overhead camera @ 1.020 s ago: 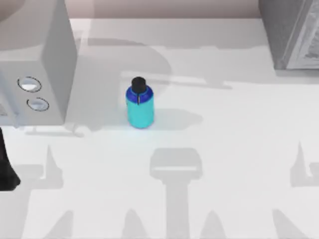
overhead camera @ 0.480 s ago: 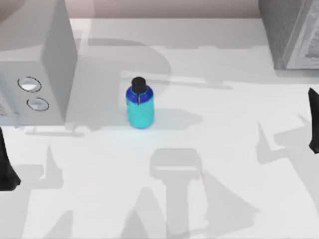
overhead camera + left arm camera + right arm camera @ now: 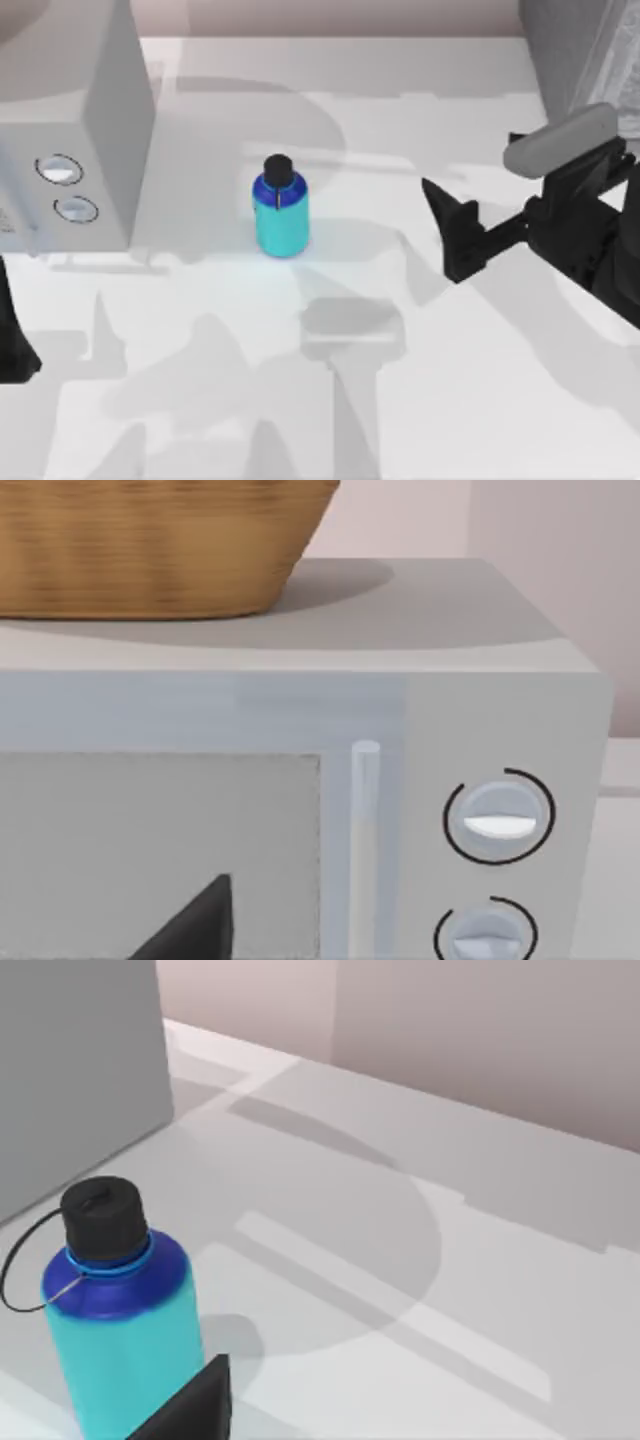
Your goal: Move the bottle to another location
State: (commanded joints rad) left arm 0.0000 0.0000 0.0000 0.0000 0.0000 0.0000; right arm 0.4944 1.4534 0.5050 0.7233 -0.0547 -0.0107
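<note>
Roughly at the middle of the white table point(image 3: 420, 400), standing upright: the bottle point(image 3: 281, 205), small, with a cyan body, dark blue shoulder and round black cap. Touched by nothing. Seen closer from the right wrist point(image 3: 118, 1330), with a thin wire loop hanging from just below the cap.

To the bottle's left, near but apart: a large grey microwave point(image 3: 75, 120) with two round knobs point(image 3: 60, 168) on its front. From the left wrist, the same microwave point(image 3: 480, 680) seen face-on, with a door window, an upright handle bar point(image 3: 365, 850) and a woven basket point(image 3: 150, 540) resting on top.

Reaching in from the table's right side: the right pincer point(image 3: 447, 232), black, pointed toward the bottle but well short of it, holding nothing. Spread or pressed together: cannot tell.

Parked at the table's left edge, in front of the microwave: the left pincer point(image 3: 12, 345), dark. Spread or pressed together: likewise cannot tell.

At the far right corner: a second grey box point(image 3: 575, 60), partly out of frame.
</note>
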